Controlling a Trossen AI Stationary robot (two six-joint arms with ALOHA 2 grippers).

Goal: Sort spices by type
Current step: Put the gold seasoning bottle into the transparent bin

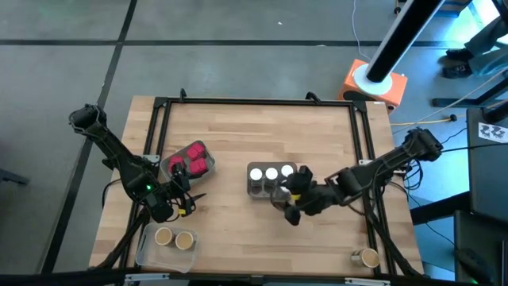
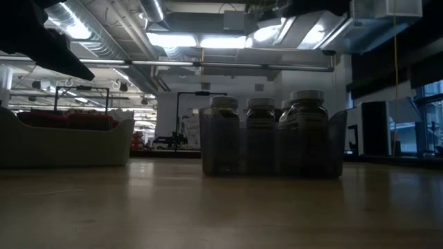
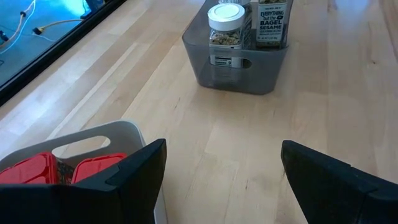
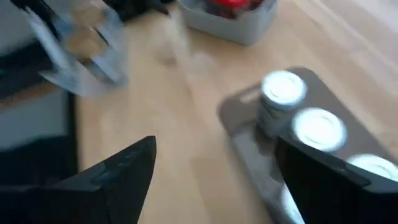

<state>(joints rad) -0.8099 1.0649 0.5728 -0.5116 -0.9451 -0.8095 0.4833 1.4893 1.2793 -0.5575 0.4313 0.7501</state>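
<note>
Four white-lidded jars (image 1: 271, 173) stand in a dark grey tray (image 1: 252, 189) at mid-table; they also show in the low view as jars (image 2: 261, 131). Red boxy packets (image 1: 195, 158) lie in a pale tray (image 1: 165, 165) left of it. Two tan-lidded jars (image 1: 174, 237) sit in a clear tray (image 1: 143, 248) at the near left edge. One more tan-lidded jar (image 1: 368, 257) stands alone by the near right corner. My right gripper (image 4: 214, 180) hovers open just near-right of the grey tray, empty. My left gripper (image 3: 224, 180) is open and empty beside the red packets (image 3: 37, 169).
A black frame (image 1: 361, 143) runs around the wooden tabletop. Bare wood (image 1: 230, 230) lies between the clear tray and my right gripper (image 1: 290, 208). An orange-and-white device (image 1: 373, 83) stands beyond the far right corner, off the table.
</note>
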